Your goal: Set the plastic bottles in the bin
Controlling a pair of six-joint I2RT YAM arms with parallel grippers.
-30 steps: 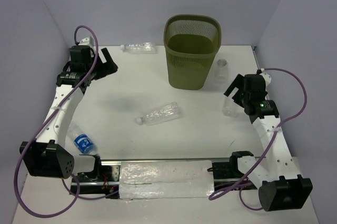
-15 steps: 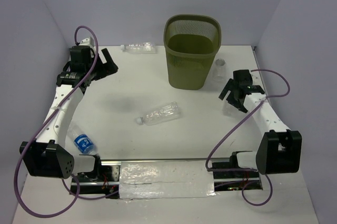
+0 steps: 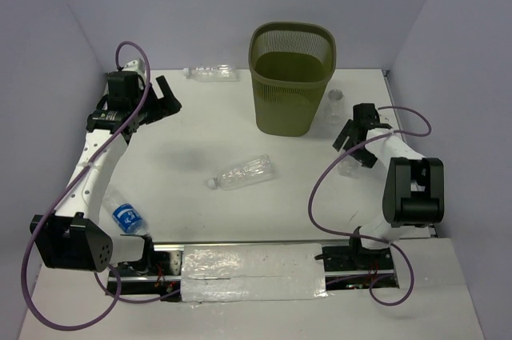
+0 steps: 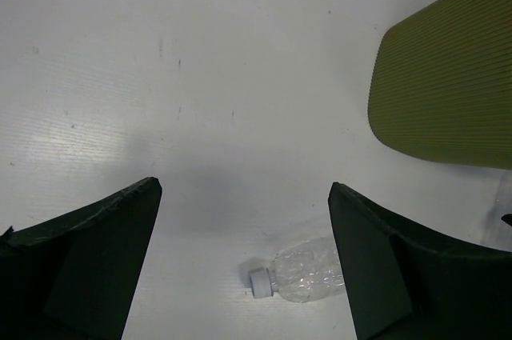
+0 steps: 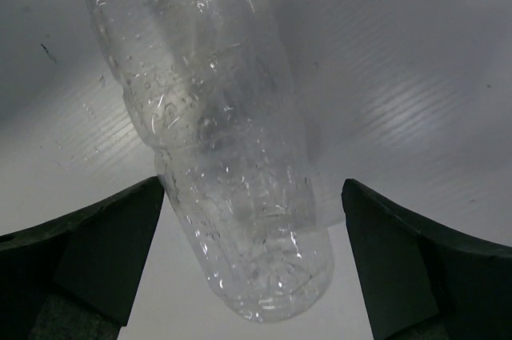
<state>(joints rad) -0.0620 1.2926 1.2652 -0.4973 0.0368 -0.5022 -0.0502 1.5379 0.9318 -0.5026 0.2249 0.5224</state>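
The olive-green mesh bin [image 3: 292, 76] stands at the back centre; its wall shows in the left wrist view [image 4: 448, 92]. Clear plastic bottles lie at the back [image 3: 210, 73], in the middle [image 3: 242, 173] and, with a blue label, by the left arm [image 3: 126, 214]. Another stands right of the bin [image 3: 337, 106]. My right gripper [image 3: 354, 146] is open over a further clear bottle [image 5: 240, 196], whose end sits between the jaws, apart from both. My left gripper [image 3: 164, 96] is open and empty at the back left; the middle bottle [image 4: 308, 280] shows below it.
White table between grey walls on three sides. The right arm is folded back close to the right wall, its purple cable looping over the table. A foil-covered strip [image 3: 252, 270] lies along the near edge between the arm bases.
The right arm has folded back and its gripper has shifted slightly toward the bin, settling over the clear bottle. The left arm has barely moved.
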